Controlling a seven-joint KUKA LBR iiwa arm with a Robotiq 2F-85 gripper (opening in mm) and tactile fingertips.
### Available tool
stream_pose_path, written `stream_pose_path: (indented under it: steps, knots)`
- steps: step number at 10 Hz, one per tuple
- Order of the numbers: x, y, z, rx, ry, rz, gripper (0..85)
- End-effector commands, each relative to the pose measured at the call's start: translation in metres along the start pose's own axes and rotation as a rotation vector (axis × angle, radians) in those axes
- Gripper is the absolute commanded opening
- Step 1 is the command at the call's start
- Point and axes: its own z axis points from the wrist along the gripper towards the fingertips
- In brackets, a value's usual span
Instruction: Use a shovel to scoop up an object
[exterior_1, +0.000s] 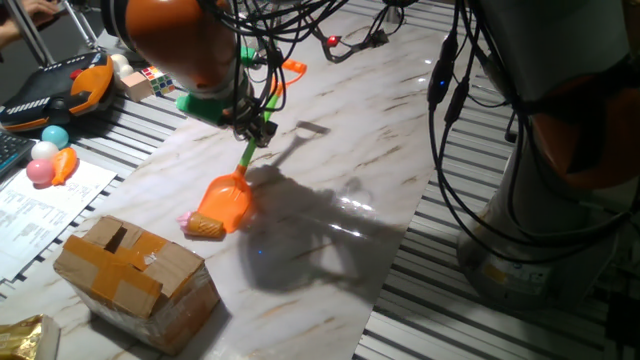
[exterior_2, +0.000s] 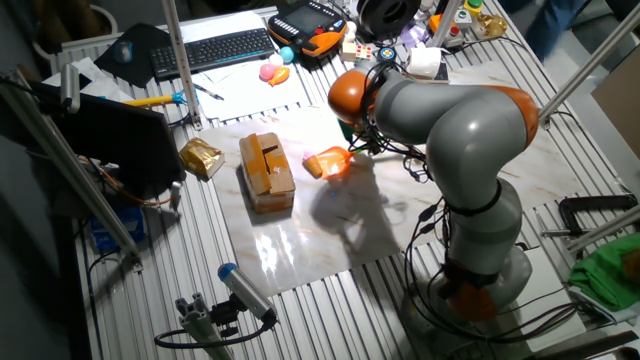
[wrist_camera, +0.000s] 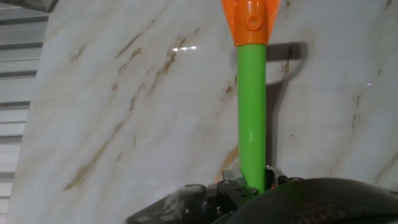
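My gripper (exterior_1: 258, 130) is shut on the green shaft (exterior_1: 247, 156) of the shovel, and its orange scoop (exterior_1: 228, 200) rests low on the marble board. The orange loop end (exterior_1: 293, 68) sticks out behind the hand. The tan ice-cream cone (exterior_1: 205, 227) with its pink tip lies against the scoop's front edge; I cannot tell whether it is on the blade. The hand view shows the green shaft (wrist_camera: 252, 112) running up to the base of the orange loop end, with the scoop itself and the cone out of frame. In the other fixed view the scoop (exterior_2: 332, 162) lies right of the box.
A taped cardboard box (exterior_1: 135, 270) stands close to the front left of the cone; it also shows in the other fixed view (exterior_2: 267, 172). A pink ball (exterior_1: 40, 171) lies off the board at left. A gold packet (exterior_1: 25, 340) sits at the front left corner. Cables (exterior_1: 450, 90) hang at right.
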Motion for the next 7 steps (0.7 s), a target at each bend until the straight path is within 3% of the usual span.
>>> stream_pose_path:
  steps: [1, 7]
  knots:
    - [0.003, 0.0, -0.001, 0.001, 0.0, 0.003, 0.7]
    - [0.022, -0.001, 0.002, 0.001, 0.009, 0.021, 0.7]
